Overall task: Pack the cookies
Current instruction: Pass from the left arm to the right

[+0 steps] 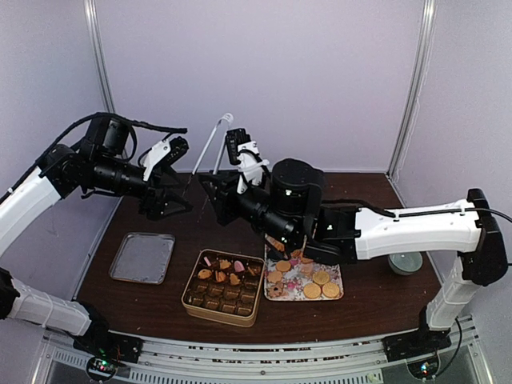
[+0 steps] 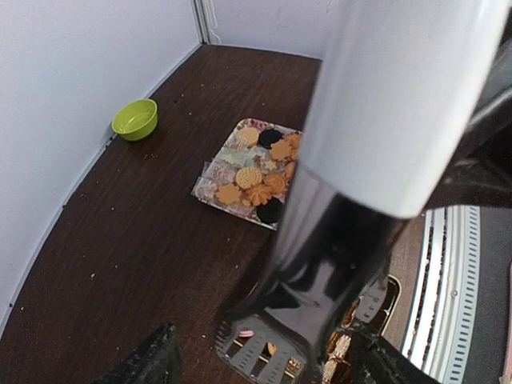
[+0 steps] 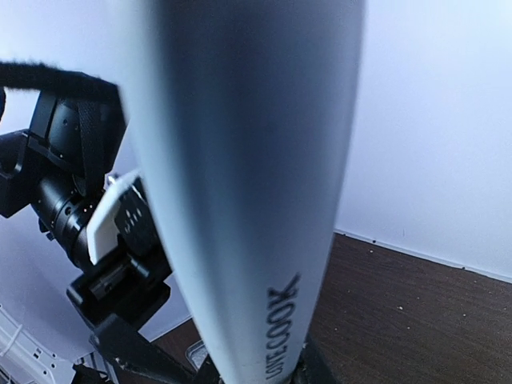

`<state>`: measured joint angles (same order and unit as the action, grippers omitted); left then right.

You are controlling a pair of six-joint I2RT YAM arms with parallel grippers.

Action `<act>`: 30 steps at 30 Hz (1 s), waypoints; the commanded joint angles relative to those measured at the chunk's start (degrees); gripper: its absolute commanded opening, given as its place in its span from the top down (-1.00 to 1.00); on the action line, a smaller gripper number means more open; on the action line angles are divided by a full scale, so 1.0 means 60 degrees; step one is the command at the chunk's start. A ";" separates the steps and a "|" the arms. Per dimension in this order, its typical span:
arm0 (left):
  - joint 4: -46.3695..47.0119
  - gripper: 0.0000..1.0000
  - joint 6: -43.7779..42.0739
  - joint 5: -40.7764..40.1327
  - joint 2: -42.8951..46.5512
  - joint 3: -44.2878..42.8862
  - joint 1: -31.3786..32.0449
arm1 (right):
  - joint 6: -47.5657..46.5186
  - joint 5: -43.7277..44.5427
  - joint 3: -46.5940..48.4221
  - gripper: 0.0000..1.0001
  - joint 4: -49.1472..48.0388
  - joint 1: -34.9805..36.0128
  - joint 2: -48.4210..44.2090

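The right gripper (image 1: 214,196) appeared pinched on the tongs (image 3: 240,184), held up in the air beyond the box (image 1: 189,298). The left gripper (image 1: 172,204) had its fingers (image 2: 148,360) spread wide either side of them. The left arm would best draw clear to the left before the tongs swung down to the cookies (image 1: 312,282), which lay on the tray (image 1: 290,285) just right of the box. The handle hid the right fingers, and the tongs' tip was partly cut off.

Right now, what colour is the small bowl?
Lime green bowl; the left wrist view shows it best.
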<state>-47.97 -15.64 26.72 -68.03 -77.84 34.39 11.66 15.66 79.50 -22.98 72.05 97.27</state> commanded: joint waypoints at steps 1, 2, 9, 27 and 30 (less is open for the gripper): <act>0.0550 -0.45 -0.0119 -0.0651 0.0175 0.0393 0.0036 | -0.0481 0.1130 0.0946 1.00 0.0578 0.0220 0.0505; 0.0622 -0.41 -0.0118 -0.0812 0.0165 0.0404 0.0065 | -0.0510 0.1163 0.1125 1.00 0.0654 0.0259 0.0608; 0.0942 0.05 -0.0043 -0.1708 0.0216 0.0332 0.0100 | -0.0471 0.2036 0.2141 1.00 0.1493 0.0411 0.1196; 0.1187 0.62 -0.0016 -0.2120 0.0406 0.0738 0.0098 | -0.0302 0.2397 0.2621 1.00 0.1315 0.0512 0.1557; 0.1438 -0.11 0.0084 -0.2161 0.0486 0.0995 0.0121 | -0.0191 0.2133 0.2656 1.00 0.1196 0.0514 0.1557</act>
<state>-43.11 -15.66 14.52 -66.43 -73.41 34.94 9.54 29.65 94.24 -13.50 74.65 106.54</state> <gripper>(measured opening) 0.376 0.184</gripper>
